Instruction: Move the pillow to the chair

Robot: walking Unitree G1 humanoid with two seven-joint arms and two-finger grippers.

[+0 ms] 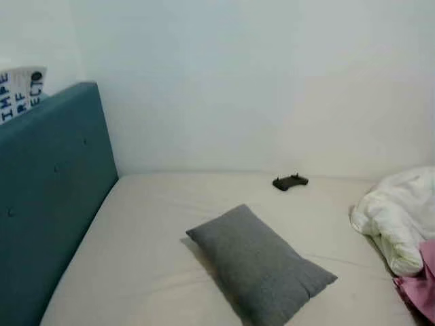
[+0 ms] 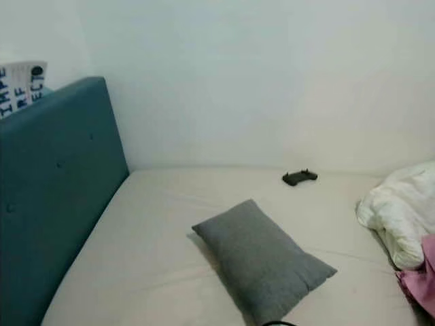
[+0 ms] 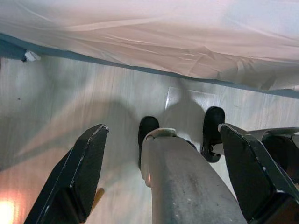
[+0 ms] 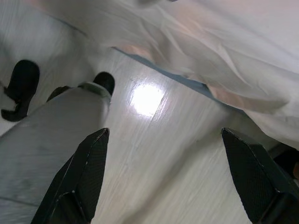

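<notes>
Pillow (image 1: 262, 268) on bed (image 1: 149, 258); claws (image 3: 163, 177) hang over floor (image 3: 70, 107).

The pink cloth (image 1: 423, 285) and white bedding (image 1: 401, 217) run off the frame's edge; the printed sign (image 1: 20, 92) is cropped.

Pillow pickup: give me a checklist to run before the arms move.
1. Pillow lies free on the bed, nothing on it: ok.
2. Left gripper open, hanging over the floor: ok.
3. Right gripper open, holding nothing: ok.
4. Game controller and white blanket apart from the pillow: ok.
5. Chair located: cannot tell.
</notes>
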